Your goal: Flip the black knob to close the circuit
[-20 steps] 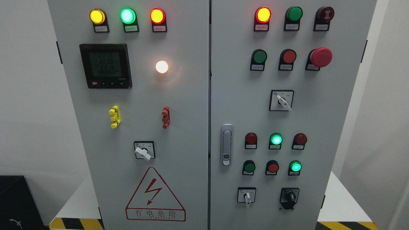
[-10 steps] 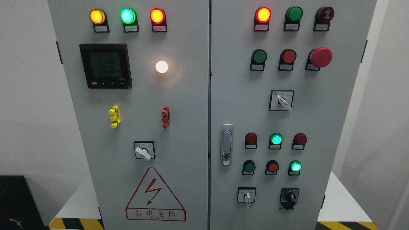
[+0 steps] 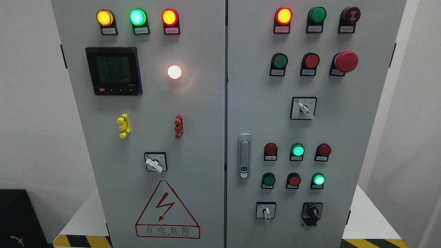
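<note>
1. Neither hand shows anywhere in the head view, and no arm enters from the lower corners or the bottom edge, so whether the fingers are spread, curled or pinching anything cannot be told.
2. The black knob (image 3: pixel 312 211) sits at the lower right of the right-hand cabinet door (image 3: pixel 361 144), on its own black plate, low on the panel and not far above the bottom of the picture.
3. Nothing touches the knob, so by my reading the task has not started: the reach, the grasp and the turn are all left to do (which way the pointer now stands is too small to tell).
4. Close neighbours: a white-handled selector switch (image 3: pixel 266 210) is to the knob's left at the same height, and a lit green indicator (image 3: pixel 318 179) is just above it, with a red button (image 3: pixel 294 180) beside that.
5. Open room: bare grey panel lies to the knob's right up to the door's edge, and some below it, which looks the freer side for a hand coming in from the right.
6. Further off, the door latch (image 3: pixel 244 155) stands near the seam between the doors, well apart from the knob, and the big red emergency stop (image 3: pixel 346 61) is high above, clear of a low approach.
</note>
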